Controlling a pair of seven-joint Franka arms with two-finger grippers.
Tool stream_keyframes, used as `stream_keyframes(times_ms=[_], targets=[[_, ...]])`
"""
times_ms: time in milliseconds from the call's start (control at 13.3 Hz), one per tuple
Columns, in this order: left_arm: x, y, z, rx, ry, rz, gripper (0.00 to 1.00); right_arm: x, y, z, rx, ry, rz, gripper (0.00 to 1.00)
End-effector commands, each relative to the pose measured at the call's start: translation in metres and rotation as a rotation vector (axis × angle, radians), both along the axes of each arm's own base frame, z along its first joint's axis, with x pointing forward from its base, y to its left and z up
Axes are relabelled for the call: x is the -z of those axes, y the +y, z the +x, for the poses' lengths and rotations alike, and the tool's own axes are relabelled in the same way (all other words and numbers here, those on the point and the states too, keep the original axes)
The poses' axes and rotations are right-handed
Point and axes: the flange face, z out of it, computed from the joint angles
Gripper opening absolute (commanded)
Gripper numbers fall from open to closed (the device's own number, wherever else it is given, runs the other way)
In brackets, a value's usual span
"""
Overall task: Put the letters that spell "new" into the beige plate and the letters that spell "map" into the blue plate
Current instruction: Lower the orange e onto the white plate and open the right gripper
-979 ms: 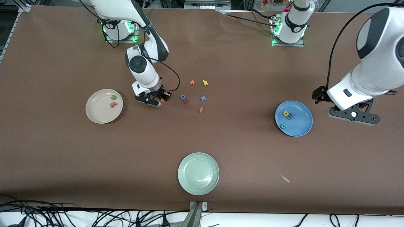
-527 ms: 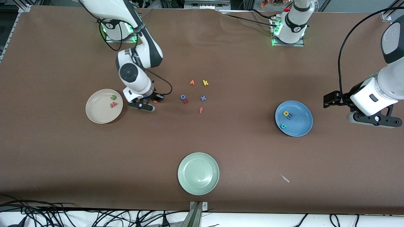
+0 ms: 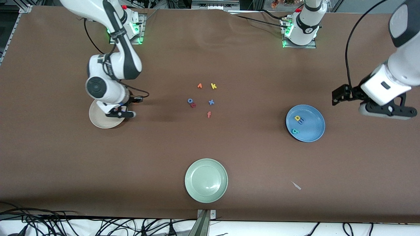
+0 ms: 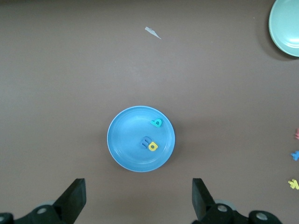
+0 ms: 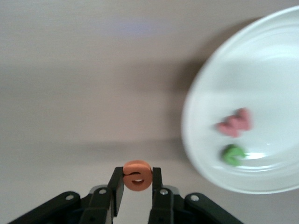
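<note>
My right gripper point(image 5: 137, 180) is shut on the orange e point(image 5: 137, 175) and holds it in the air just off the rim of the beige plate point(image 5: 261, 70). The pinkish-red w point(image 5: 235, 123) and green n point(image 5: 232, 154) lie in that plate. In the front view the right gripper point(image 3: 122, 108) hangs over the plate's edge point(image 3: 98, 122) and hides those two letters. The blue plate point(image 3: 313, 114) holds the yellow a point(image 3: 297, 118), light blue m point(image 3: 301, 121) and teal p point(image 3: 295, 131). My left gripper point(image 4: 138, 189) is open and empty beside the blue plate point(image 4: 126, 140), toward the left arm's end.
Loose letters lie mid-table: orange v point(image 3: 199, 86), yellow k point(image 3: 213, 86), blue o point(image 3: 190, 101), dark red k point(image 3: 193, 105), blue x point(image 3: 211, 102), an orange-red f point(image 3: 209, 114). A pale green plate point(image 3: 206, 180) sits near the front camera, a white scrap point(image 3: 296, 185) beside it.
The right gripper has carried the orange e from beside the loose letters over to the beige plate's edge. The left arm has stayed beside the blue plate, at its end of the table.
</note>
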Motion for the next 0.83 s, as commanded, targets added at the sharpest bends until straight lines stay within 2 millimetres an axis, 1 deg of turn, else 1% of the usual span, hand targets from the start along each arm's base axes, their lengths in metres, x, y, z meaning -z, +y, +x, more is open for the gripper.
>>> stream_keyframes(times_ms=[0,75,151,226,301,376,527,602,753], targets=[[-0.010,-0.009,-0.043,0.008,-0.029,-0.007,1.00,-0.007,-0.048,0.007,-0.072,0.011,0.005,0.15],[-0.008,-0.007,-0.044,0.005,-0.024,-0.006,1.00,-0.005,-0.062,0.009,-0.083,0.013,0.002,0.16],[-0.007,-0.003,-0.043,-0.001,-0.024,-0.006,1.00,0.000,-0.075,0.010,-0.095,0.016,-0.006,0.17],[-0.008,0.007,-0.041,-0.019,-0.029,-0.007,1.00,0.004,-0.086,0.013,-0.114,0.009,-0.011,0.24],[-0.009,0.008,-0.043,-0.021,-0.032,-0.007,1.00,0.006,-0.088,0.016,-0.126,-0.006,-0.014,0.60],[-0.010,0.008,-0.042,-0.019,-0.031,-0.007,1.00,0.005,-0.088,0.017,-0.126,-0.005,-0.012,1.00],[-0.012,0.016,-0.038,-0.021,-0.026,-0.008,1.00,-0.007,-0.081,0.025,-0.129,-0.012,-0.007,1.00],[-0.010,0.017,-0.037,-0.022,-0.023,-0.008,1.00,-0.014,-0.074,0.028,-0.126,0.016,0.000,1.00],[-0.010,0.017,-0.037,-0.022,-0.021,-0.008,1.00,-0.041,-0.059,0.041,-0.125,0.072,0.015,1.00]])
